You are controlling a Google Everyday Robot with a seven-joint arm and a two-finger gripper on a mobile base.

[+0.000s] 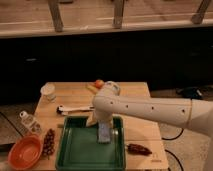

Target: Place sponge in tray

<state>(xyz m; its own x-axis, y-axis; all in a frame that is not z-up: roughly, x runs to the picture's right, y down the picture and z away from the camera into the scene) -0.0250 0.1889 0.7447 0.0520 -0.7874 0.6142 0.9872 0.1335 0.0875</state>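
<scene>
The pale wooden desk [140,97] carried everything, and the white robot arm [150,107] reached across it from the right, ending over the large dark green shallow plastic tray [75,150] at the desk's front edge. The gripper [100,120] hung over the tray's far end, and the small flat grey-blue rectangular sponge [104,133] sat directly beneath it, inside the rim and touching the gripper as seen from here. Whether the gripper was closed on the sponge or free of it could not be told. The task looked to be at its placing step, nearly done: the next move probably called for letting go, if that was not done, and lifting straight up so the sponge was not dragged back out. Around the tray, a round orange bowl [22,152] lay just to its left, with a dark beaded cluster [48,142] between them; a clear bottle [27,122], a black-and-white utensil [75,108], a white cup [48,92], a dark red object [139,148] and an orange fruit [99,83] stood apart. Nothing inside the tray blocked the sponge.
</scene>
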